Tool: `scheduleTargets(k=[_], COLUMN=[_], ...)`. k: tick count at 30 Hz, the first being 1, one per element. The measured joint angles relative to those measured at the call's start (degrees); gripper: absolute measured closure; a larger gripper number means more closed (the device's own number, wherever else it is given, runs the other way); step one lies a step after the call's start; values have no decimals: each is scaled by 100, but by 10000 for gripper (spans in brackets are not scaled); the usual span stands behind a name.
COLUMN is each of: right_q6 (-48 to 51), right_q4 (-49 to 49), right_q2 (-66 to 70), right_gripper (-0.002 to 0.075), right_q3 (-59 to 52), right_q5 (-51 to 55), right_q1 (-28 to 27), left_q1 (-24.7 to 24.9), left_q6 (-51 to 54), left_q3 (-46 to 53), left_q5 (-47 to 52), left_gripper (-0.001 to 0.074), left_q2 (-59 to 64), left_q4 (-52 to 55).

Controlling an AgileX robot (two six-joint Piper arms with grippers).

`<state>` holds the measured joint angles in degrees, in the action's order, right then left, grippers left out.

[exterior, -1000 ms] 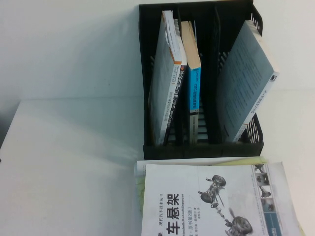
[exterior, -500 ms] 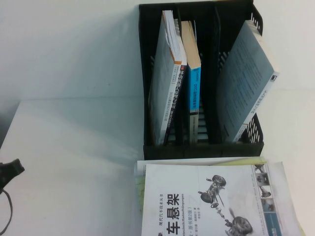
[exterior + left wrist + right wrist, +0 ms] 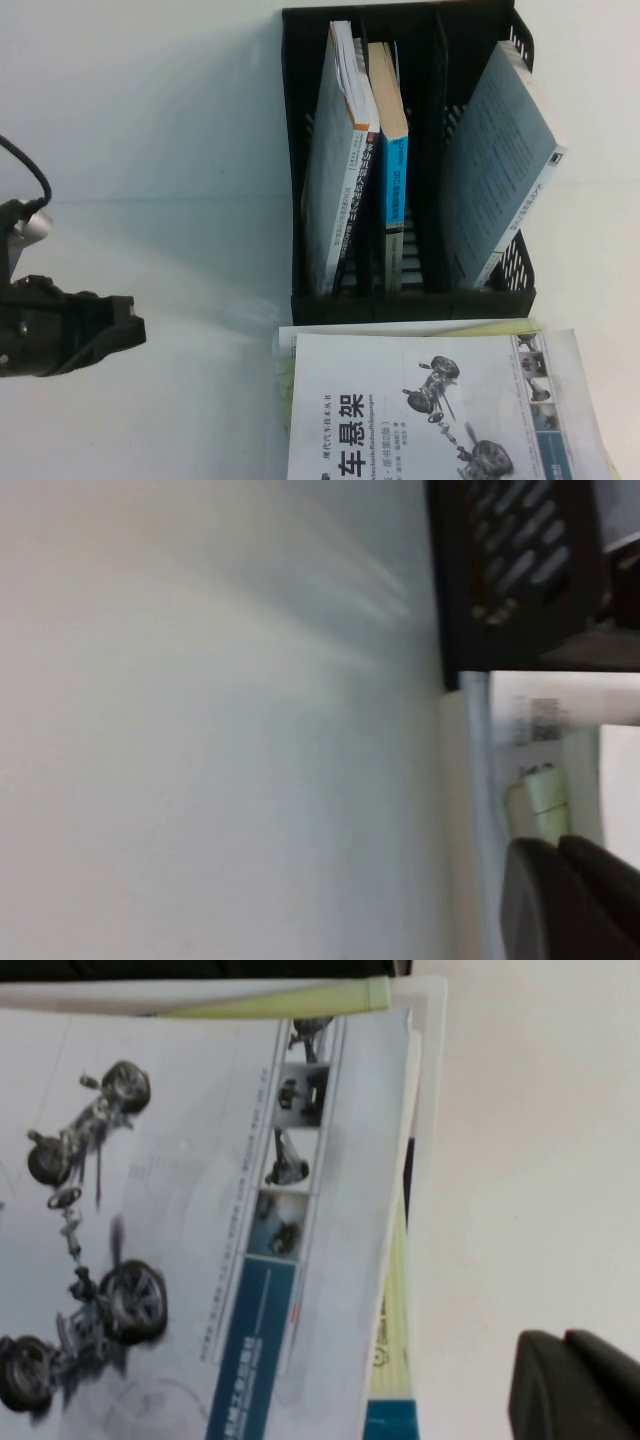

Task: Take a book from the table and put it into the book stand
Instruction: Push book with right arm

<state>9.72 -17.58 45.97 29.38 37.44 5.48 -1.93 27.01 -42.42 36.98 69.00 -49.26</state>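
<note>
The left gripper (image 3: 125,330) is hovering over the left part of the table (image 3: 180,400), well to the left of the book stand (image 3: 300,180) and holding nothing; whether its jaws are spread or pressed together cannot be told, since the high view is showing only a dark block at its tip and the left wrist view only a dark fingertip (image 3: 560,900) at the corner. Its dark body is entering from the left edge, with a cable looping above it.

The right gripper (image 3: 575,1385) is not showing in the high view. In the right wrist view only a dark piece of it is showing, hanging over bare table beside the right edge of the book pile, and the state of its jaws cannot be told either.

The book (image 3: 430,410) is lying flat and face up at the near edge of the table, just in front of the book stand, its black title and grey suspension pictures turned upward. It is resting on top of a yellow-green book (image 3: 395,1330) whose edge is peeking out beneath it.

The book stand is standing upright at the far side. Its left compartment is holding a leaning white book (image 3: 345,160), the middle one a blue-spined book (image 3: 392,170), and the right one a tilted grey-covered book (image 3: 500,170).
</note>
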Motion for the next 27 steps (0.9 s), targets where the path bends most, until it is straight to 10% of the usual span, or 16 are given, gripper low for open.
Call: scheduleTargets(k=[8, 19, 27], right_q6=[61, 1468, 1954], right_q4=[-305, -2017, -2467], right_q2=[472, 2287, 2954], right_gripper=[729, 729, 729], right_q3=[0, 21, 274], right_q5=[-334, -444, -401], right_q1=[0, 0, 0], left_q1=[-550, -10, 92], left_q6=[600, 766, 624], left_q3=[-107, -107, -107], left_q5=[1011, 1274, 1144], left_gripper=[738, 728, 495], left_q2=[970, 1542, 1791], left_q4=[-1127, -1502, -1502])
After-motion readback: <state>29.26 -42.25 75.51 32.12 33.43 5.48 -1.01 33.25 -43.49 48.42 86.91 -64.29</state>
